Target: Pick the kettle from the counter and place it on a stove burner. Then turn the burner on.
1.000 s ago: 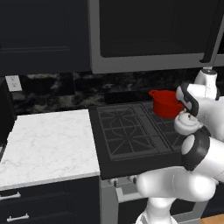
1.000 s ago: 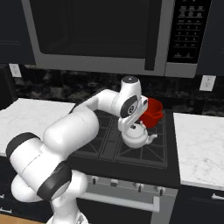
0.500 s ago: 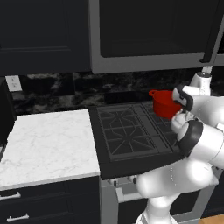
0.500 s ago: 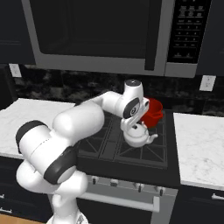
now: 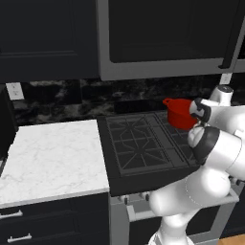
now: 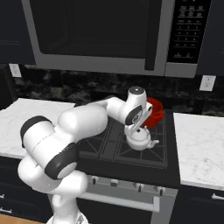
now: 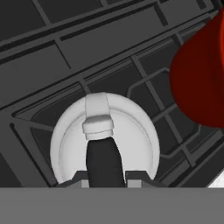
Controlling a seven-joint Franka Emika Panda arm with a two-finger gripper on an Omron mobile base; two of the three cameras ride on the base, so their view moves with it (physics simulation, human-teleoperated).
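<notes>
The small silvery-white kettle [image 6: 140, 140] is low over the front right stove burner [image 6: 154, 153] of the black cooktop. I cannot tell if its base touches the grate. My gripper [image 6: 137, 130] comes down from above and is shut on the kettle's black arched handle. In the hand view the kettle [image 7: 65, 144] lies right below, its handle running between my gripper [image 7: 107, 177] fingertips, with grate bars [image 7: 144, 83] around it. The white marble counter [image 5: 52, 153] lies left of the stove, and another stretch of it [image 6: 199, 140] to the right.
A red two-handled pot [image 6: 153, 113] stands on the back right burner, close behind the kettle, and shows as the red pot [image 7: 201, 78] in the hand view and the red pot [image 5: 181, 114] from the left. The stove knobs [image 6: 140, 187] line the front panel. A microwave [image 6: 100, 35] hangs overhead.
The kettle has come down a little toward the front right burner, still in my gripper. The arm's elbow has swung, covering more of the stove's right side in the left base view.
</notes>
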